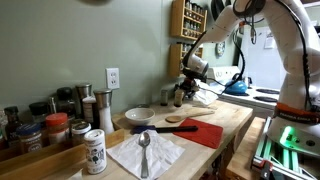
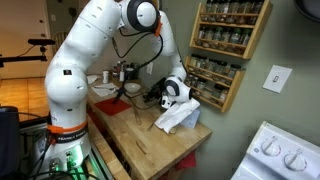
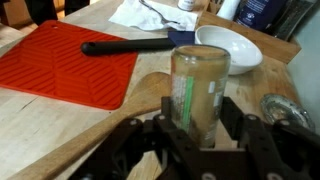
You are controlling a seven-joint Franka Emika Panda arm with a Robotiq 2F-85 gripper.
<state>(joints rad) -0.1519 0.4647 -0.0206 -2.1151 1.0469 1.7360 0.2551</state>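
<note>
My gripper is shut on a clear glass spice jar with a green-striped label, one finger on each side of it. The jar stands upside down in the jaws, low over the wooden counter. A wooden spoon lies right beside and under it. A white bowl sits just beyond the jar. In an exterior view the gripper is at the far end of the counter, past the bowl. In an exterior view the gripper hangs next to a white cloth.
A red mat and a black-handled utensil lie on the counter. A white napkin with a metal spoon, a labelled shaker and a row of spice jars are nearby. A spice rack hangs on the wall.
</note>
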